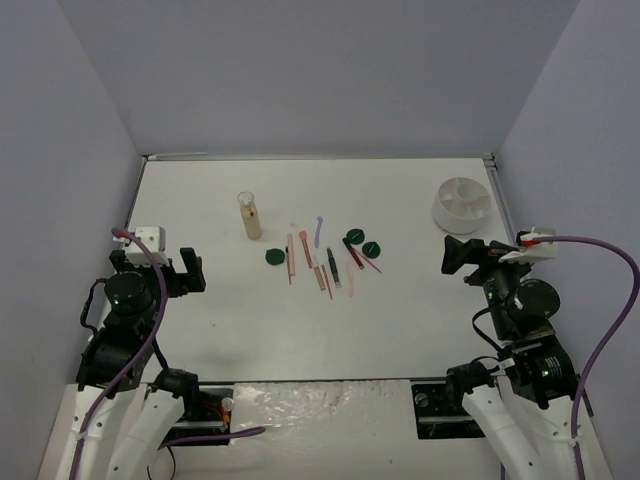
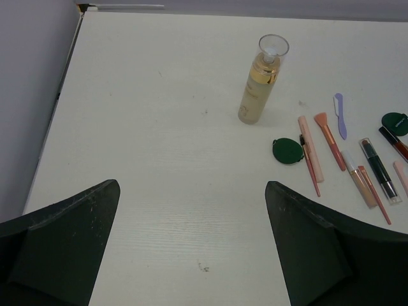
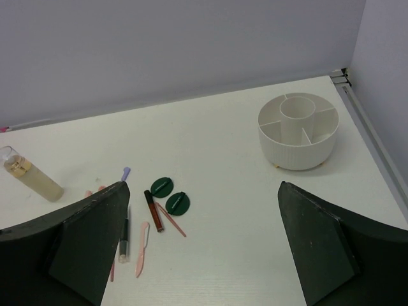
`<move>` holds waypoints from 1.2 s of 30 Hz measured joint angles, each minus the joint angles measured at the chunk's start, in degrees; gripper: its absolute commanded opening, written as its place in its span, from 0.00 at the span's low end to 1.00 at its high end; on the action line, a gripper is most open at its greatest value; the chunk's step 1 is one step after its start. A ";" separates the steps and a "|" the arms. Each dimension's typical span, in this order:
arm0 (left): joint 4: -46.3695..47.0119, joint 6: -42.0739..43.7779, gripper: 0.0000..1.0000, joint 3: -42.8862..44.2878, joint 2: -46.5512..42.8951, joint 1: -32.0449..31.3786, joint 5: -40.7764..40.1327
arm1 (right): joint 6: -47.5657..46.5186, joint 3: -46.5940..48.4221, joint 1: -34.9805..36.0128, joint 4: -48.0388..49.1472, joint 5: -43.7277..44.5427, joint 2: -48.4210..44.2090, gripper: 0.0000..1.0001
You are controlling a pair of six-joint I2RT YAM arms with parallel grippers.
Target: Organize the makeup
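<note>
Left wrist view, bottle point(image 2: 260, 86) upright, lettering too faint to read, left tool point(image 2: 191, 191) released, right tool point(image 3: 203, 188) released

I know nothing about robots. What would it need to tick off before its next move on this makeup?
1. Left gripper open and empty: ok.
2. Right gripper open and empty: ok.
3. Bottle standing upright, apart from the rest: ok.
4. White divided bowl with its compartments empty and nothing next to it: ok.
5. Sticks far enough apart to pick one at a time: not ok, several lie touching.
6. Whether the wide fingers can pinch such thin sticks off the flat table: cannot tell.
</note>
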 measured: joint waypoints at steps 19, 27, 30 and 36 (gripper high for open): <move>-1.47 -2.06 0.97 0.72 4.81 0.00 0.15 | 1.89 4.07 0.00 -1.71 -13.52 19.38 1.00; -2.38 -2.40 0.97 9.07 14.31 0.00 0.35 | 2.57 10.40 1.86 -1.27 -18.68 40.85 0.90; -1.21 -2.21 0.97 11.76 16.66 0.00 0.32 | 2.47 11.83 2.78 0.58 -19.02 48.12 0.82; 0.74 -1.32 0.97 11.10 17.75 0.00 -0.33 | 2.59 13.09 3.04 4.06 -17.76 59.03 0.66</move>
